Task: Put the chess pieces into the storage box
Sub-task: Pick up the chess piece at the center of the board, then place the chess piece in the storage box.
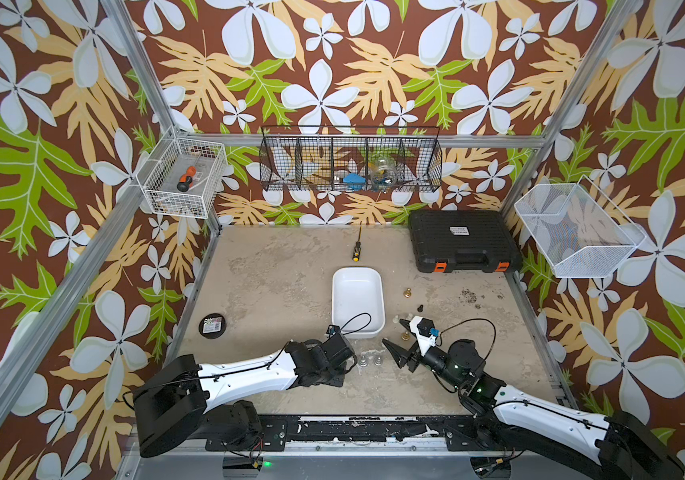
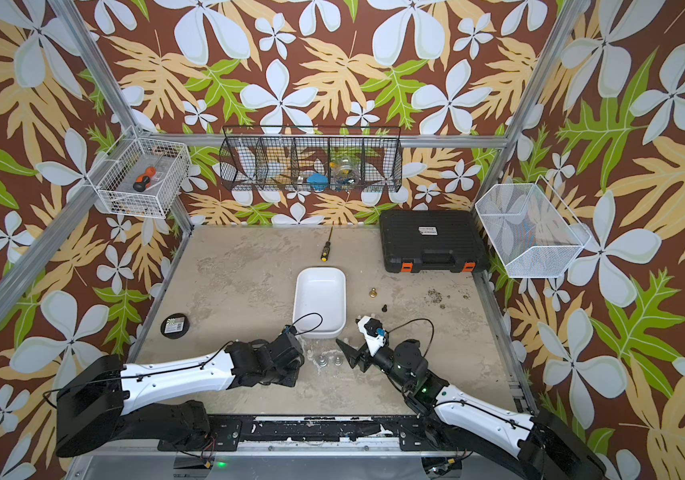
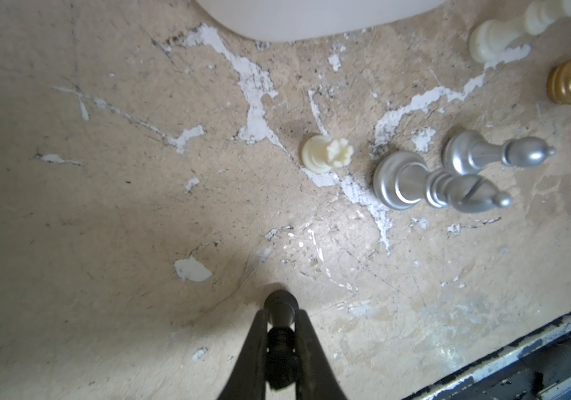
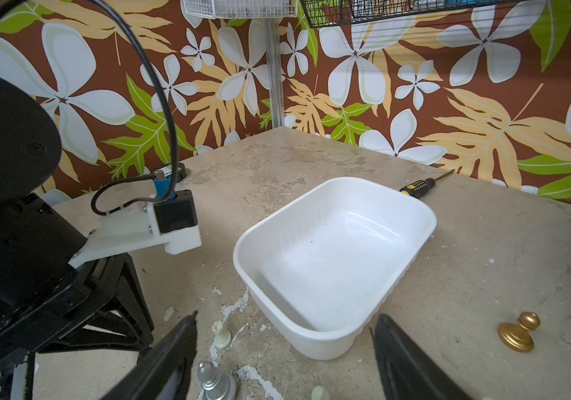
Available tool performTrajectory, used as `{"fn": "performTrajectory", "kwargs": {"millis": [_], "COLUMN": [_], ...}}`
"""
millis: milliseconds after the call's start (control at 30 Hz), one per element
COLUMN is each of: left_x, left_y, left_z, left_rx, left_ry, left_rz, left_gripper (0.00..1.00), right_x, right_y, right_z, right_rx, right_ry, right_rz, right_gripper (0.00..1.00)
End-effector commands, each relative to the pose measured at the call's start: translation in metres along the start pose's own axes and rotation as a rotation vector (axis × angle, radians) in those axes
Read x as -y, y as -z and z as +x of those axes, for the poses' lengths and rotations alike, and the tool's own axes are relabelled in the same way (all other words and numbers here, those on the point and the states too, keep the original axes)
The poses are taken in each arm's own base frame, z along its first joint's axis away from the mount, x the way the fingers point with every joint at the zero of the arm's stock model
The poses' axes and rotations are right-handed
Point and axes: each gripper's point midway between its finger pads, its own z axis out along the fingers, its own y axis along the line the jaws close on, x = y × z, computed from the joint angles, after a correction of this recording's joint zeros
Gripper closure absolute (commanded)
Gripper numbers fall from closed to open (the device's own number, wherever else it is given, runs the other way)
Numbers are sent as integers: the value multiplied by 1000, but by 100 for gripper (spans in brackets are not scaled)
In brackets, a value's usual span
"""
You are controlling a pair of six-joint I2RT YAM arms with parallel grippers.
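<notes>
Left gripper [image 3: 279, 311], near the front of the table: its black tapered fingers are pinched on a matt black chess piece [image 3: 280, 341], and the round base of that piece shows just past the tips. Tabletop [image 1: 274, 274] is beige, mottled and scuffed, with white chips where the coating has flaked. Round black tin [image 1: 213, 325] with a printed label lies flat at the left edge. Storage box [image 1: 357, 303] sits mid-table just beyond the left wrist; it is shallow, glossy white plastic with rounded corners, and its floor is bare. Screwdriver [image 1: 356, 250], black-handled with a yellow end, lies behind the box. Two satin silver pieces [image 3: 402, 180] stand upright side by side between the grippers, with a small cream piece [image 3: 325, 157] with a notched crown beside them on the box side. Right of the box stand a polished gold pawn [image 1: 408, 293] with a ball top and a tiny black piece [image 1: 420, 308]. Right gripper [image 4: 287, 317] faces the box's near wall, fingers spread wide and holding nothing. Ribbed black case [image 1: 463, 245] with orange latches lies closed in the rear right corner
</notes>
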Motion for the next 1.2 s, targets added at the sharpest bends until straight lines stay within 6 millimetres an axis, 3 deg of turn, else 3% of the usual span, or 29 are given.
{"fn": "performTrajectory", "kwargs": {"millis": [0, 200, 333, 467, 633, 867, 1167], "left_x": [-2, -4, -5, -10, -13, -7, -6], "left_y": [0, 10, 28, 53, 73, 25, -36], "left_z": [-1, -9, -30, -72, -144, -230, -283], "left_rx": [7, 25, 42, 78, 170, 180, 174], "left_ry": [-1, -8, -3, 0, -30, -82, -114], "left_rz": [-11, -47, -88, -113, -157, -169, -195], "left_gripper": [88, 95, 96, 97, 97, 97, 97], "right_x": [0, 1, 2, 3, 2, 7, 8], "right_y": [-1, -1, 0, 0, 0, 2, 2], "right_z": [-5, -5, -6, -7, -7, -7, -6], "right_rx": [16, 14, 21, 24, 23, 31, 31], "right_ry": [-1, -1, -1, -2, -5, 0, 1], "right_rz": [3, 6, 16, 19, 16, 42, 52], "right_gripper": [19, 19, 19, 19, 19, 19, 19]}}
